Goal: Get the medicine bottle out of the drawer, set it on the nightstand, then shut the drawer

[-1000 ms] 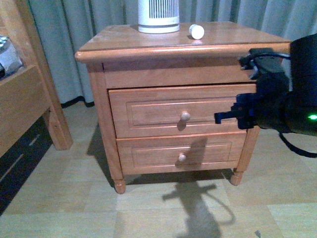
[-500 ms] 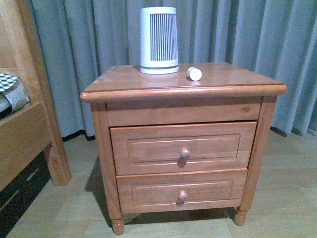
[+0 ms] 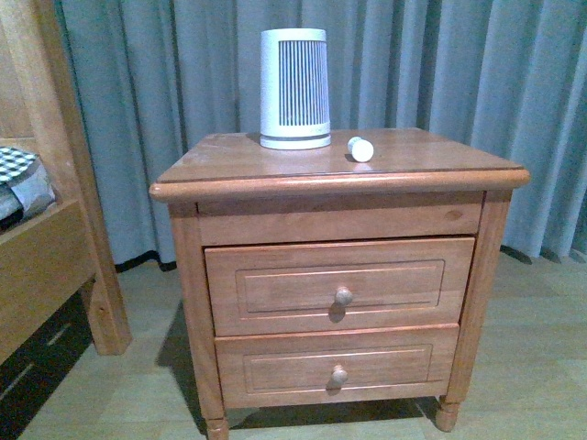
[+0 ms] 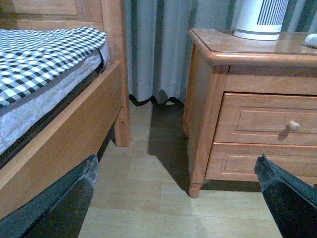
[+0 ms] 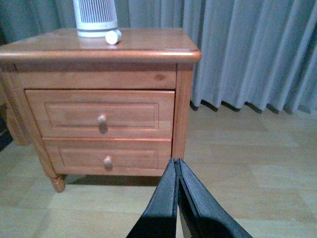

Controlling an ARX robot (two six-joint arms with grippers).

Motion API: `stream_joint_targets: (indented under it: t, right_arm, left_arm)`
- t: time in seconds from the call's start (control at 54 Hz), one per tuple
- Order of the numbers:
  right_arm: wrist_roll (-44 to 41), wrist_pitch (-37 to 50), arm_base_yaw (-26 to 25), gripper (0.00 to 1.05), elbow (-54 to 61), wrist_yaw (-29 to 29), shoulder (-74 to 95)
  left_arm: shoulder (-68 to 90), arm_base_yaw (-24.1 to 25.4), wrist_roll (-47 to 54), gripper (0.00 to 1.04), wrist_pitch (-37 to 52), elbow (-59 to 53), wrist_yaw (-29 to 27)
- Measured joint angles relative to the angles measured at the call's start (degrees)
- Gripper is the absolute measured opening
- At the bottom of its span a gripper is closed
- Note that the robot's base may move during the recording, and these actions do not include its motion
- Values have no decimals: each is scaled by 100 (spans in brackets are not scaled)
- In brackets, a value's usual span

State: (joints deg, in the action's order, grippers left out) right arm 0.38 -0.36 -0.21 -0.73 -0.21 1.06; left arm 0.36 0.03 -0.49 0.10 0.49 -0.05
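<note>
The medicine bottle point(image 3: 360, 148) lies on its side on the nightstand point(image 3: 229, 170), just right of a white ribbed appliance. It also shows in the right wrist view as the bottle point(image 5: 113, 36) and at the frame edge of the left wrist view point(image 4: 311, 40). The upper drawer point(image 3: 275, 286) sits pushed in, flush with the cabinet front, its round knob in the middle. No arm shows in the front view. My left gripper point(image 4: 177, 159) is open over the floor, left of the nightstand. Low in front of the nightstand's right corner, my right gripper point(image 5: 176, 162) is shut with nothing in it.
A white ribbed appliance point(image 3: 293, 87) stands at the back of the nightstand top. A wooden bed frame point(image 3: 55, 266) with a checked mattress point(image 4: 44, 54) is on the left. Grey curtains point(image 3: 459, 73) hang behind. The lower drawer point(image 3: 404, 367) is shut too.
A second ago my right arm was at the upper drawer's right end in the front view; it has left that view. The front view has shifted, showing the nightstand lower in the picture.
</note>
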Motion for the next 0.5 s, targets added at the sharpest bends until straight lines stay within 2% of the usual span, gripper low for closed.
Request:
stream_joint_targets:
  t: [0.278,0.352,0.444,0.5]
  right_arm:
    - [-7,20,2,3,-2,2,-66]
    - [-15,20,2,16,-2,2,-66]
    - [-15,20,2,42,-2,2,-66]
    - [-15,20,2,54,-2,2,-66]
  left_arm:
    - [0,0,2,98,-2,0,2]
    - [0,0,2,98,-2,0,2]
    - [0,0,2,98,-2,0,2]
    - [0,0,2,98,-2,0,2]
